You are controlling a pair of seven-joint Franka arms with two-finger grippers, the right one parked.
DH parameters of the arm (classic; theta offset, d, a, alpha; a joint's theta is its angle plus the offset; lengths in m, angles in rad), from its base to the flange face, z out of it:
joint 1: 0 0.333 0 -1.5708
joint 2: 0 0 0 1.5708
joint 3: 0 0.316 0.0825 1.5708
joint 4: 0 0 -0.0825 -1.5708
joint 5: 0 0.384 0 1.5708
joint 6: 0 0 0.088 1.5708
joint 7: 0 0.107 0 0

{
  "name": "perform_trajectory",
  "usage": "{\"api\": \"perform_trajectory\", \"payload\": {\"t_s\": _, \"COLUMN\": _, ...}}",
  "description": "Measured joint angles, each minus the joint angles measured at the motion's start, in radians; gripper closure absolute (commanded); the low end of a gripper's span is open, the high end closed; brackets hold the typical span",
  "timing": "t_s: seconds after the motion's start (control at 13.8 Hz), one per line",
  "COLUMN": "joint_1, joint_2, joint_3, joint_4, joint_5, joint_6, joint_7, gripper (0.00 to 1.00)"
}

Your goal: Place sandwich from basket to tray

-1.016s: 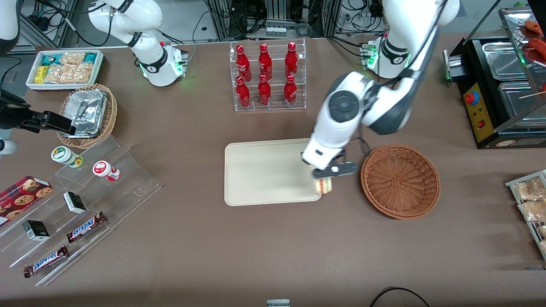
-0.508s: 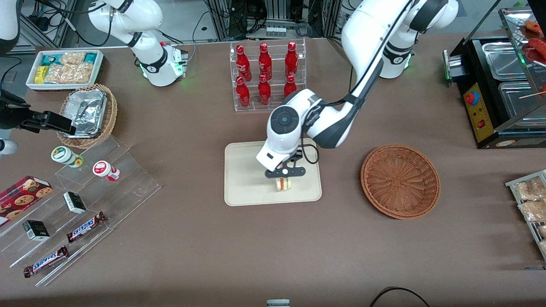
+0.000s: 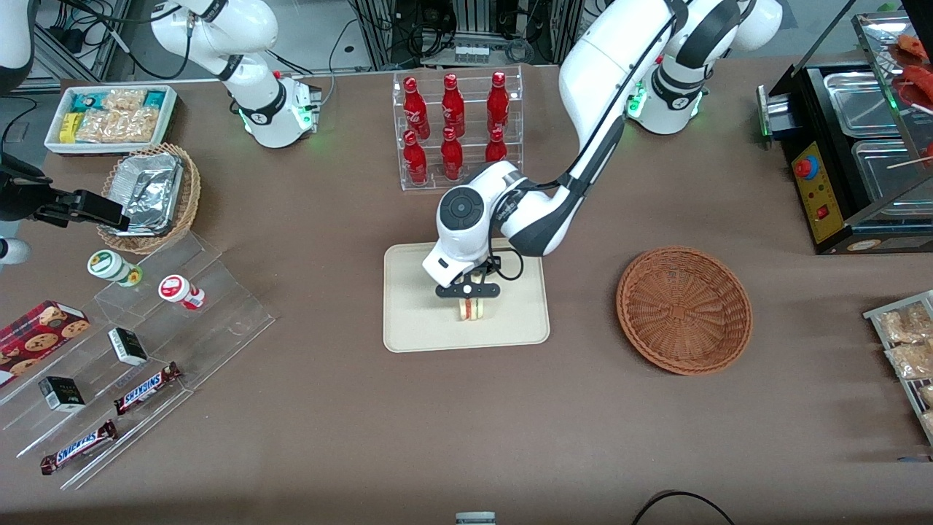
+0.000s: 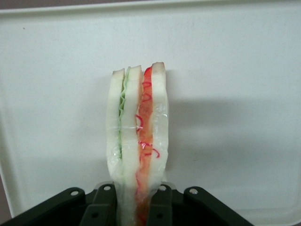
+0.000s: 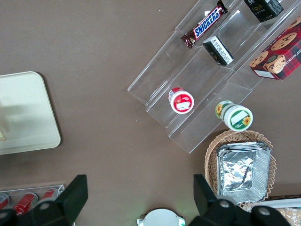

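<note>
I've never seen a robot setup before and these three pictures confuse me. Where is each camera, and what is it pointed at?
Front view: high above the table, looking down; shows both arms, the basket, the tray.
Left wrist view: on the working arm, looking past its claw, shut on the sandwich over the tray.
Right wrist view: on the parked arm, looking down at snack shelves.
Shared: all three show the tray.

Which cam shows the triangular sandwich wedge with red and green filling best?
Left wrist view: the triangular pale-bread sandwich wedge stands mid-frame, layers clear, gripper shut on it above the cream rectangular tray. Front view shows it small, partly under the gripper. Right wrist view shows only a tray corner.
</note>
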Motion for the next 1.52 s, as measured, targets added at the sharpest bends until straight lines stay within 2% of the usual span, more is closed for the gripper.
{"api": "perform_trajectory", "payload": {"t_s": 0.07, "joint_1": -0.001, "joint_2": 0.006, "joint_3": 0.0, "joint_4": 0.0, "joint_5": 0.003, "joint_6": 0.001, "joint_7": 0.0, "gripper": 0.9}}
{"api": "perform_trajectory", "payload": {"t_s": 0.15, "joint_1": -0.002, "joint_2": 0.01, "joint_3": 0.0, "joint_4": 0.0, "joint_5": 0.005, "joint_6": 0.001, "joint_7": 0.0, "gripper": 0.37}}
{"api": "perform_trajectory", "payload": {"t_s": 0.22, "joint_1": -0.004, "joint_2": 0.012, "joint_3": 0.0, "joint_4": 0.0, "joint_5": 0.008, "joint_6": 0.001, "joint_7": 0.0, "gripper": 0.01}}
{"api": "perform_trajectory", "payload": {"t_s": 0.8, "joint_1": -0.008, "joint_2": -0.018, "joint_3": 0.02, "joint_4": 0.045, "joint_5": 0.013, "joint_6": -0.015, "joint_7": 0.0, "gripper": 0.0}}
{"api": "perform_trajectory", "payload": {"t_s": 1.16, "joint_1": 0.007, "joint_2": -0.195, "joint_3": 0.108, "joint_4": 0.061, "joint_5": 0.011, "joint_6": -0.164, "joint_7": -0.005, "gripper": 0.0}}
{"api": "perform_trajectory", "payload": {"t_s": 1.52, "joint_1": 0.149, "joint_2": -0.389, "joint_3": 0.122, "joint_4": 0.061, "joint_5": 0.001, "joint_6": -0.381, "joint_7": -0.003, "gripper": 0.0}}
